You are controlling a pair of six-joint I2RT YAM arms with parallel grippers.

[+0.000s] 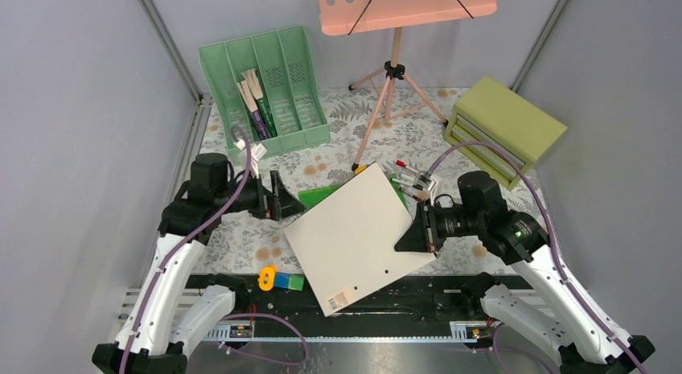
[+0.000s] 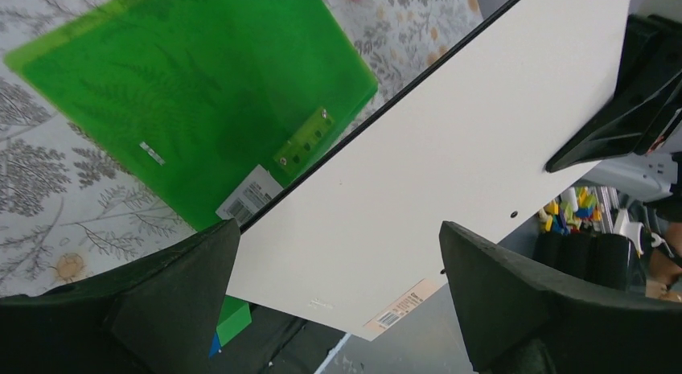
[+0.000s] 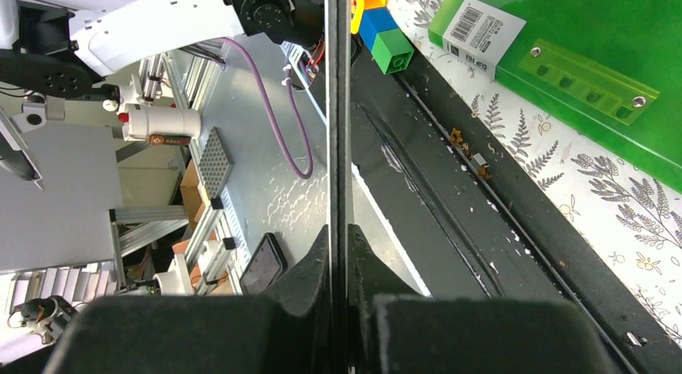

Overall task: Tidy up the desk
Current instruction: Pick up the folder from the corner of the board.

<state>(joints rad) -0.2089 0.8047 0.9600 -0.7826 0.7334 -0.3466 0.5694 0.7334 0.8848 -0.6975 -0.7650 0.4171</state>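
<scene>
The desk (image 1: 322,161) spreads beneath a white board (image 1: 358,237), which is held tilted above the desk's near side. The right gripper (image 1: 404,241) is clamped on the board's right edge. The left gripper (image 1: 288,201) hangs just off the board's left corner, jaws wide apart and holding nothing.

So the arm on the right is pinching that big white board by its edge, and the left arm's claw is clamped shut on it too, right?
Not quite. The left gripper is open, its jaws spread wide, not clamped on the white board; the left wrist view shows it. The right gripper does pinch the board's edge.
</scene>
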